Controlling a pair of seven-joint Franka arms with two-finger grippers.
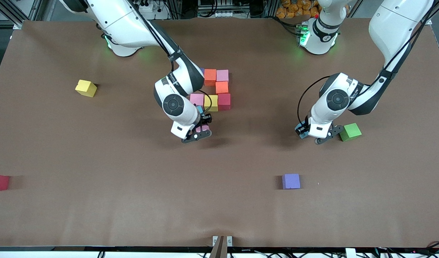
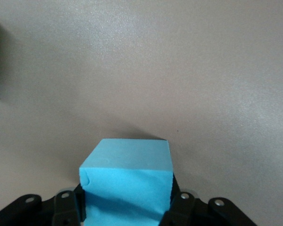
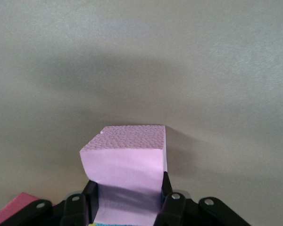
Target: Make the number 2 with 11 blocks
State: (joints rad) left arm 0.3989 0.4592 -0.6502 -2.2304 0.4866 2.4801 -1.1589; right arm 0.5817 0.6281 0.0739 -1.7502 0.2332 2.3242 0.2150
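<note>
While the right gripper (image 1: 201,132) pinches a pink block (image 3: 127,162) just nearer the camera than the partly built figure (image 1: 216,89), that gap decides the placement. The left gripper (image 1: 321,138) waits, clamped on a light blue block (image 2: 127,181) beside the green cube (image 1: 350,132).

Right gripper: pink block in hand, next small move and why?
Probably lower the pink block straight down and set it on the table beside the cluster's light blue cube, just nearer the front camera. The right gripper is shut on it over bare table next to that cluster edge. The left gripper, beside the green cube, is shut on a light blue block.
</note>
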